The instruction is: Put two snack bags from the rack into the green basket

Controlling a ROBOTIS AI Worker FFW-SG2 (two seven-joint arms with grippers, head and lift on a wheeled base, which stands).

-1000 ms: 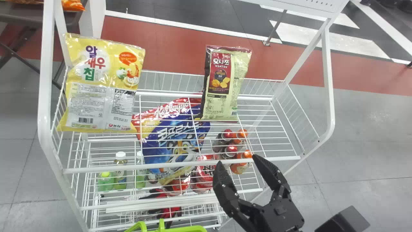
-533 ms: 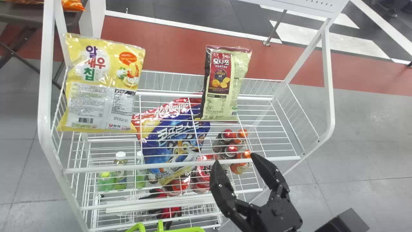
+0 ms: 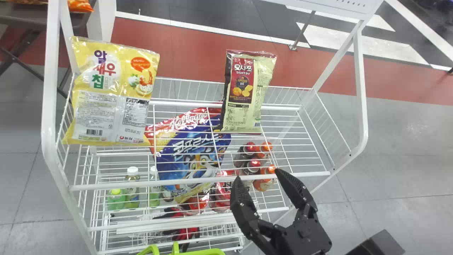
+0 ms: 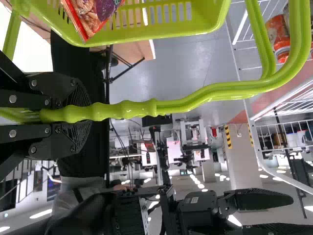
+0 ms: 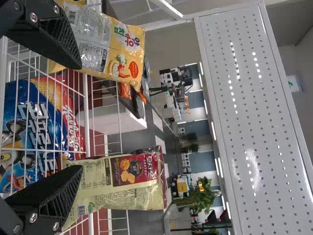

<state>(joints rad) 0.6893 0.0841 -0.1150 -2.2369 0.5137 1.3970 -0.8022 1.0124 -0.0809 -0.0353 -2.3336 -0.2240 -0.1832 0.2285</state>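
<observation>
My right gripper (image 3: 257,174) hangs empty at the rack's front rail (image 3: 141,183), right of the middle, its two black fingers spread wide with nothing between them. My left gripper (image 4: 80,113) is clenched on the bright green handle (image 4: 195,97) of the green basket (image 4: 195,18), where a red snack packet (image 4: 85,17) lies.

Beyond my right fingers, on the white wire rack, are the snack bags: a big yellow bag (image 3: 113,88), upright at the left end, and a slim cream-and-maroon bag (image 3: 247,92), leaning slightly right of centre near the back rail. Neither touches my fingers. Between the two, and nearer me, a blue-and-red cereal bag (image 3: 193,156) slants behind the wires.

Farther down, green bottles (image 3: 132,189) stand to the left and bottles with red and orange caps (image 3: 252,156) to the right, red packages (image 3: 223,194) between them. A pair of red-and-black gloves (image 3: 185,233) lies low in the rack. A white perforated panel (image 5: 254,117) tops the frame; in the far left corner, orange packets (image 3: 79,5) sit on a dark table (image 3: 21,14).
</observation>
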